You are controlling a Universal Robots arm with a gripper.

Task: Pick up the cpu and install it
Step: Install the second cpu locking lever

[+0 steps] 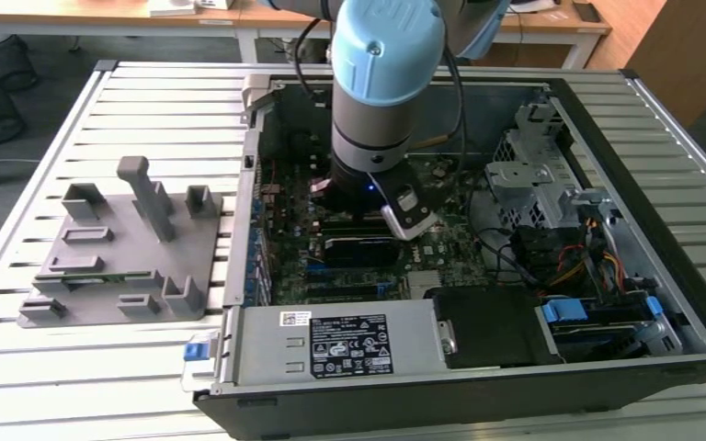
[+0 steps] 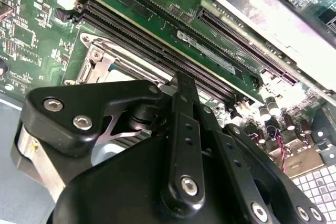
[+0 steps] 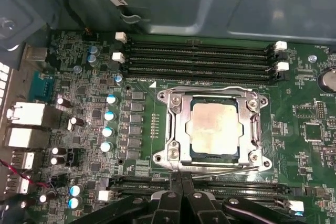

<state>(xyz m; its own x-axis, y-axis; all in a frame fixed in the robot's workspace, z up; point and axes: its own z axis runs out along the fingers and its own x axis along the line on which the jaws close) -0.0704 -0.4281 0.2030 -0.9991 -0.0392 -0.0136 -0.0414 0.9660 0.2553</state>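
Cpu (image 3: 214, 128): you find it lying flat inside the socket frame (image 3: 176, 129), square, no long axis. Gripper (image 3: 181, 184): fingers drawn narrow, holding nothing, just beside the frame's near edge, over the motherboard (image 3: 94, 77).

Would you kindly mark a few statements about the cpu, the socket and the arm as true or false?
1. The cpu lies inside the metal-framed socket on the motherboard. True.
2. The cpu rests on the grey fixture. False: it is in the socket, inside the computer case.
3. The arm reaches down into the open case. True.
4. The tool grips the cpu. False: the cpu sits apart from it, in the socket.
5. The grey fixture stands inside the case. False: it stands beside it, on the slatted table.
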